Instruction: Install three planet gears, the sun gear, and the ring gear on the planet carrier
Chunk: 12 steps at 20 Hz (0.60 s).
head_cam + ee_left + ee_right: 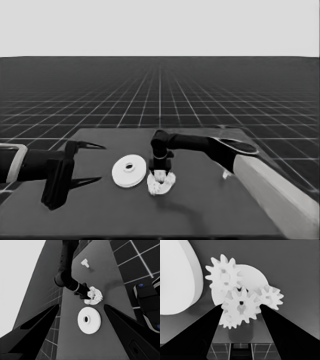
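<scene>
My right gripper [160, 173] hangs over the smaller round part [252, 275] mid-table, its fingers clamped on the middle gear [240, 305], three gears [224, 275] around it. To seat it well I should lower straight, letting teeth mesh. The larger round part [128, 171] lies just beside. My left gripper [89, 162] waits, fingers apart

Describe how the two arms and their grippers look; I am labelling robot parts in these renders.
Both arms are black near the gripper and pale grey farther back. The left arm shows a pale band at the picture's edge; the right arm widens into a pale grey beam. The left gripper and the right gripper each carry two long, pointed black fingers. No cables or markings show.
</scene>
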Tool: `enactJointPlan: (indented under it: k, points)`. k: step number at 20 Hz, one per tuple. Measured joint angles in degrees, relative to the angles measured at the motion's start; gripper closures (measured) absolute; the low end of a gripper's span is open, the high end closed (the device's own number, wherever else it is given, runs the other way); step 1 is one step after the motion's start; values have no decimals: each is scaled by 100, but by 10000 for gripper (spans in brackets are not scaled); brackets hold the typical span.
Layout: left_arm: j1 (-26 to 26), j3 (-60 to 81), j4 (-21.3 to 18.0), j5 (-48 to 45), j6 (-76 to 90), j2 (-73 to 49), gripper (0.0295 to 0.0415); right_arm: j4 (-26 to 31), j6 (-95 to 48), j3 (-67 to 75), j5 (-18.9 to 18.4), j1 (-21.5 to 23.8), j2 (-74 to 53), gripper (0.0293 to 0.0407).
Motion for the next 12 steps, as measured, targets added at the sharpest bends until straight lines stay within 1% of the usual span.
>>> enactJointPlan:
  k: [12]
  points:
    - [0,0,0,0,0,0,326,1,633,-3,1,-53,-1,391]
